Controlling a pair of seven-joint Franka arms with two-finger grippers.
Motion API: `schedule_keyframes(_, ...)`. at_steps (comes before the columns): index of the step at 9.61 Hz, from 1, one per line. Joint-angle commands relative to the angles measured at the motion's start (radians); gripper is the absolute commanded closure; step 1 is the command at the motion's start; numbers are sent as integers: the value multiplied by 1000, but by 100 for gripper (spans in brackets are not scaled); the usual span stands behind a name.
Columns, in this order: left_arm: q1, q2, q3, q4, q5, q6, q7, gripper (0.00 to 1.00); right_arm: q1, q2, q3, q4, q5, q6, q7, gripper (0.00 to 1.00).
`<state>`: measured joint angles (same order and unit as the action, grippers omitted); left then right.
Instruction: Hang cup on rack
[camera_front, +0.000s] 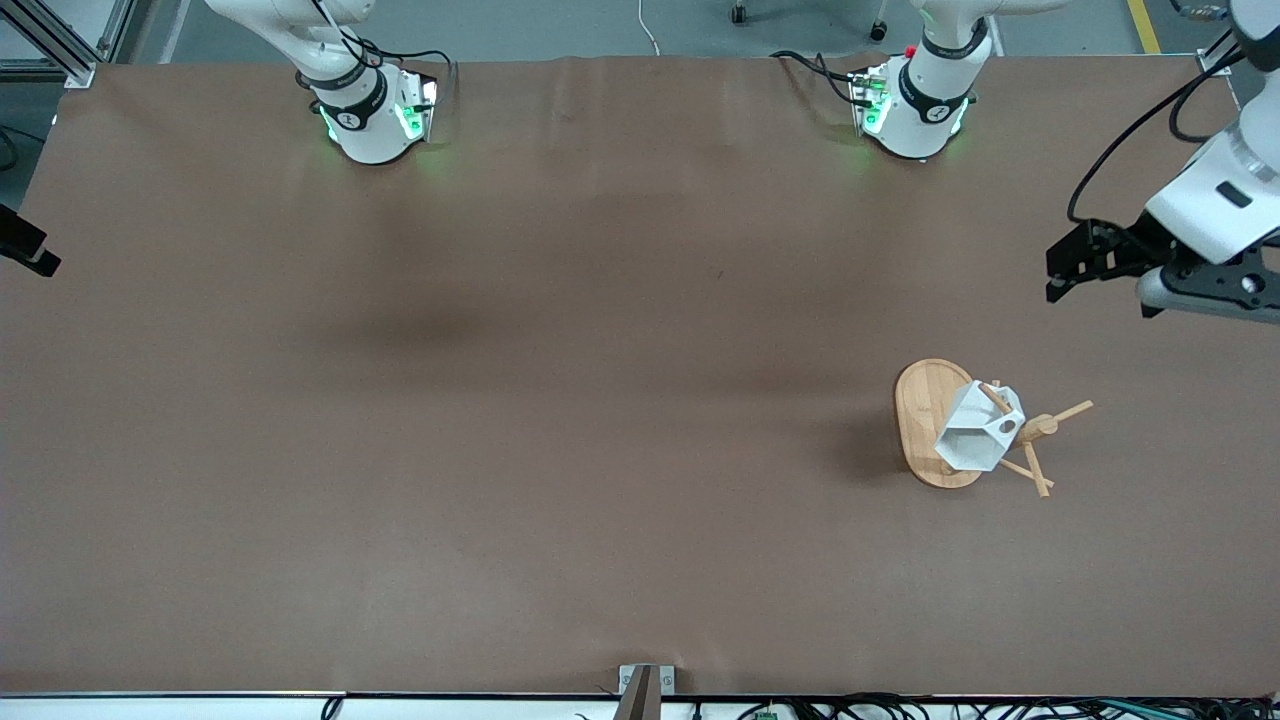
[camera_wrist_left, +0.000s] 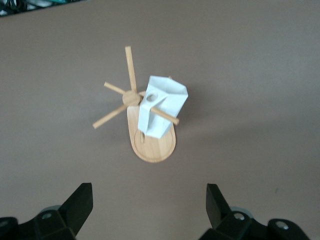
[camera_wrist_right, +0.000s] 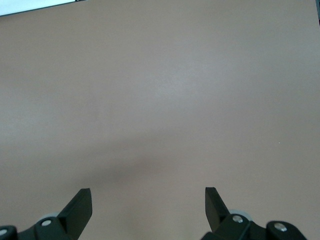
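- Front view: small white faceted cup (camera_front: 975, 430) hangs by its blocky handle on a peg of the light bamboo mug rack (camera_front: 925, 425), toward the left arm's end of the brown table (camera_front: 500, 400).
- Left gripper (camera_wrist_left: 149, 200): jaws wide, empty, raised in the air with the rack and cup in its view.
- Right gripper (camera_wrist_right: 148, 202): jaws wide, empty, over bare table; arm waits.
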<state>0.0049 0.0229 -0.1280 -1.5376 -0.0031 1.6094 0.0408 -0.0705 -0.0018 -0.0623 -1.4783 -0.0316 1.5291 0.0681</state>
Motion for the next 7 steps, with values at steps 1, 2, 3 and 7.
schedule_keyframes(1,-6,-49,-12,-12,-14,-116,-149,0,-3,0,-1,6,16,-7,-7,0)
schedule_keyframes(2,-8,-72,-13,-24,-11,-120,-166,0,-3,0,-1,6,16,-7,-7,0)
schedule_keyframes(3,-8,-86,-13,-33,-11,-126,-165,0,-3,0,-1,6,16,-7,-4,0)
schedule_keyframes(7,-13,-90,-10,-39,15,-123,-148,0,-5,0,-4,6,16,-9,-7,0)
